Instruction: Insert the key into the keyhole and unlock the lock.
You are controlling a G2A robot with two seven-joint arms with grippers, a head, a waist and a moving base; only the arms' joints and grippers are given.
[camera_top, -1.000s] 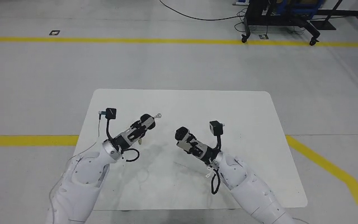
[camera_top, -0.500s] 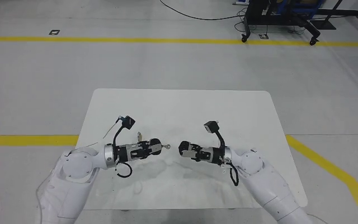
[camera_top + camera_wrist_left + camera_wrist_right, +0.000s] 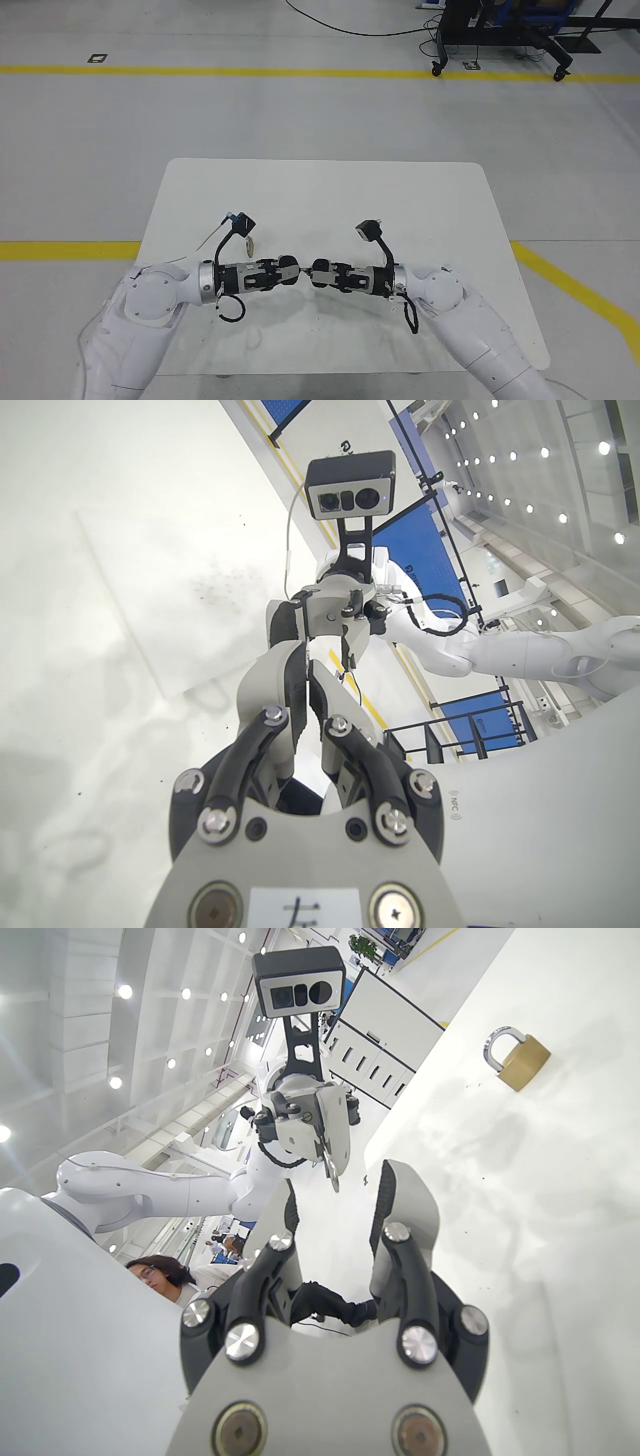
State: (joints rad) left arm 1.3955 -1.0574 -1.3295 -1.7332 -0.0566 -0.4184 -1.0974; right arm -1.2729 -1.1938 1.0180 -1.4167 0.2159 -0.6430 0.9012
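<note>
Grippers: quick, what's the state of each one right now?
Left gripper: fingers closed, holding the key.
Right gripper: fingers open, holding nothing.

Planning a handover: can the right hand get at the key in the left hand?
Probably yes. The right hand is open and empty, and the key sticks out of the shut left hand toward it with nothing between them.
</note>
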